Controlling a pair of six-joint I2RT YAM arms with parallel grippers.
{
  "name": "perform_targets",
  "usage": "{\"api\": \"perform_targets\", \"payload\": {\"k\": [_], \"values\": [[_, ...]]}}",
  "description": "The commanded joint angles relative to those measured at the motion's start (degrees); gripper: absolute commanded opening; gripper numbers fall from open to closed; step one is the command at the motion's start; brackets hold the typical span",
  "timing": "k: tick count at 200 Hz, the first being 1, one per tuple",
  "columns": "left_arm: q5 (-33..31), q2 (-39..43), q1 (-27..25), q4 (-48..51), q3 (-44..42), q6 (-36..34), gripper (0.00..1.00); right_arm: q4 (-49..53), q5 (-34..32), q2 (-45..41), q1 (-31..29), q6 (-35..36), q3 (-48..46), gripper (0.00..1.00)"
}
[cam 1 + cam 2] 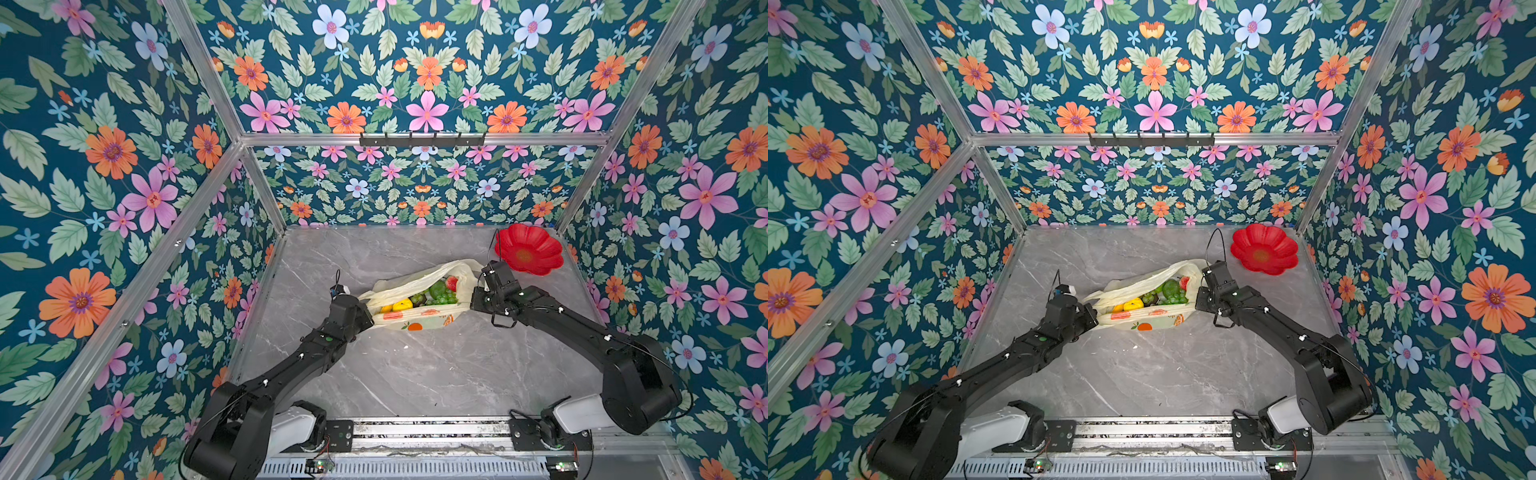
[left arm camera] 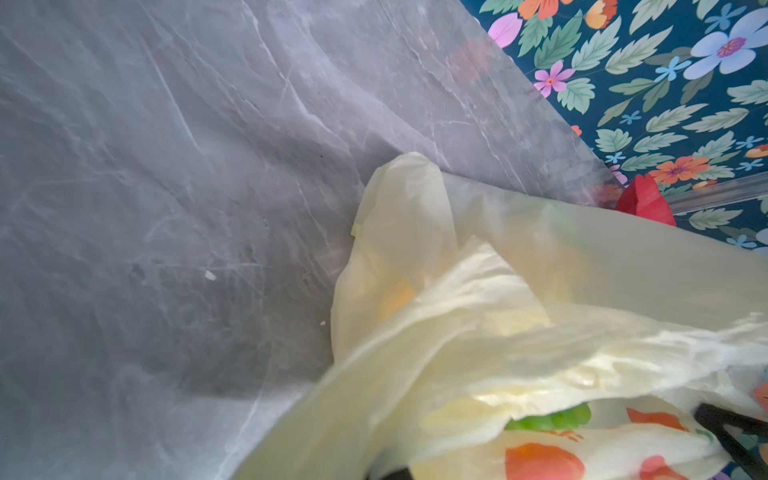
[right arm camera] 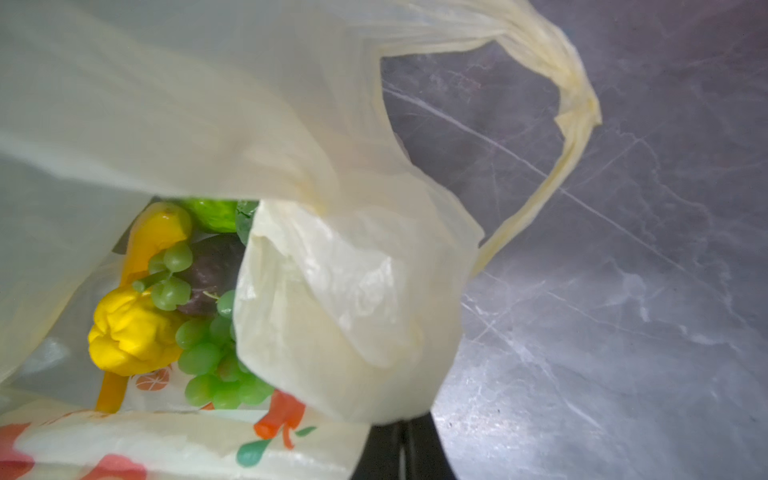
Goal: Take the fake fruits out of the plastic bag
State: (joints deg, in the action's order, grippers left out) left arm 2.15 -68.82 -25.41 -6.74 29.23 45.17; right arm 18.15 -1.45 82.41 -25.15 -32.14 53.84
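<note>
Fake fruits (image 1: pixel 439 292) lie inside the plastic bag (image 1: pixel 422 319), strawberry (image 1: pixel 452 283) seemingly included.

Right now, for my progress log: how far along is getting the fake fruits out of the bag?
Done: the plastic bag lies open at the mouth. In hand: the left gripper and right gripper are each shut on one end of it. Remaining: all visible fake fruits sit inside; none is on the table or the red plate.
</note>
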Motion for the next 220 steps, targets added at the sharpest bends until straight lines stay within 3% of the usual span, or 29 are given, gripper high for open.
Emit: {"api": "perform_targets", "payload": {"k": [1, 34, 65, 95, 125, 149, 176, 220], "values": [[3.0, -1.1, -0.8, 3.2, 3.1, -3.2, 0.19, -4.4, 3.3, -1.0, -0.1, 0.0, -0.5, 0.0], [-9.4, 2.6, -4.2, 17.9, 7.5, -8.4, 0.59, -2.0, 2.7, -2.9, -0.1, 1.5, 0.1, 0.0], [-18.2, 5.1, -8.4, 30.2, 11.8, -11.6, 0.76, 0.0, 2.9, -4.1, 0.0, 2.6, 1.1, 0.0], [-27.8, 3.9, -17.7, 38.5, 19.5, -15.4, 0.79, 1.1, 3.1, -4.2, -0.1, 3.9, 2.7, 0.0], [-33.7, -3.5, -25.2, 39.6, 27.9, -21.3, 0.81, 2.1, 3.3, -4.7, 0.0, 4.8, 3.5, 0.0], [-33.3, -11.2, -25.6, 35.0, 33.2, -27.9, 0.83, 2.5, 3.7, -5.5, -0.1, 5.1, 3.5, 0.0], [-37.7, -21.1, -25.1, 34.8, 39.6, -32.0, 0.9, 2.6, 3.7, -6.5, -0.1, 5.0, 3.0, 0.0], [-40.4, -29.4, -21.7, 34.6, 45.0, -31.8, 0.89, 2.8, 4.0, -7.9, 0.0, 5.6, 1.9, 0.0]]}}
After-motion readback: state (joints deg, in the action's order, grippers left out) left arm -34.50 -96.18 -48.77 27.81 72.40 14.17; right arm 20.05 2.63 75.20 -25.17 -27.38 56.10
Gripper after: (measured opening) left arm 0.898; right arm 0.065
